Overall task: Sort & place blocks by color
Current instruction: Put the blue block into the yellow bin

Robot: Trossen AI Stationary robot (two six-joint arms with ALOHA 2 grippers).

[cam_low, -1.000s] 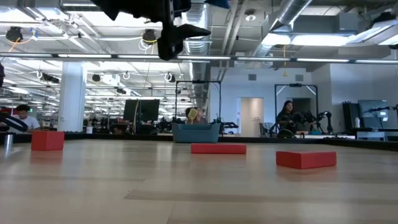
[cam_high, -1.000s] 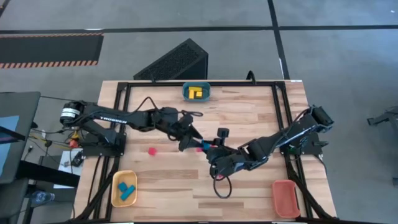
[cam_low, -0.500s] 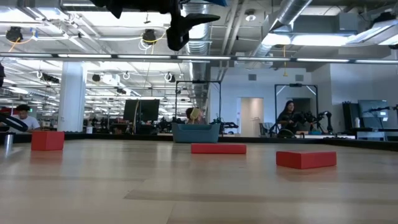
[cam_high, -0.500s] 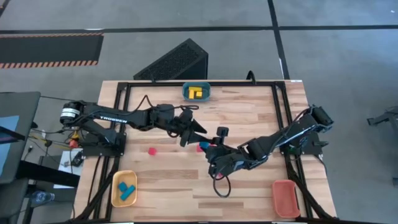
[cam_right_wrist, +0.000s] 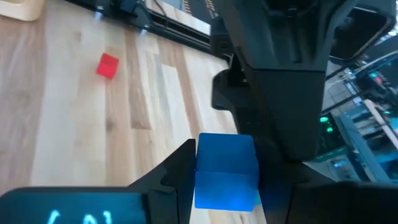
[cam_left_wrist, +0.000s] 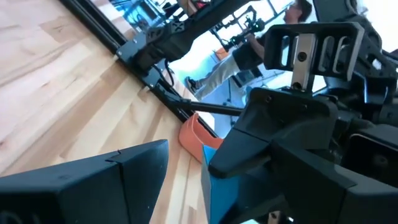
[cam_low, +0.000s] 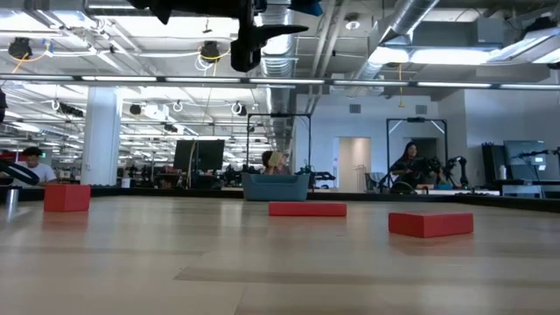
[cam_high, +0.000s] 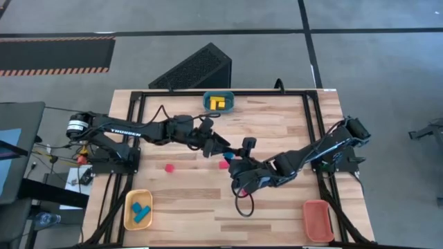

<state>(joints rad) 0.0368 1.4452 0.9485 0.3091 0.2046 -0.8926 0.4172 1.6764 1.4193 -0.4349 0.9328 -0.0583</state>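
Note:
My right gripper (cam_high: 233, 163) is near the table's middle, shut on a blue block (cam_right_wrist: 225, 171) held above the wood. My left gripper (cam_high: 219, 147) faces it from the left and is open. In the left wrist view the blue block (cam_left_wrist: 221, 186) shows between its fingers; I cannot tell whether they touch it. Red blocks (cam_high: 168, 167) (cam_high: 223, 164) lie flat on the table. In the low view the left gripper (cam_low: 254, 35) hangs high above the red blocks (cam_low: 307, 209). My right gripper pinches the blue block's two opposite sides (cam_right_wrist: 202, 174) between its two fingers (cam_right_wrist: 171, 177). It comes roughly level from the table's right. The block is lifted clear of the table and sticks out past the fingertips toward the left gripper.
A teal tray (cam_high: 219, 102) with yellow blocks sits at the far edge. A yellow tray (cam_high: 138, 209) with blue blocks is near left, an orange-red tray (cam_high: 318, 220) near right. A black frame (cam_high: 313, 117) runs along the table's sides. A person (cam_low: 408, 166) shows far behind.
My left gripper has moved up and toward the table's far right, closing on the right gripper, and has tipped a little further, to nearly level. My right gripper has shifted a little toward the far edge with the blue block.

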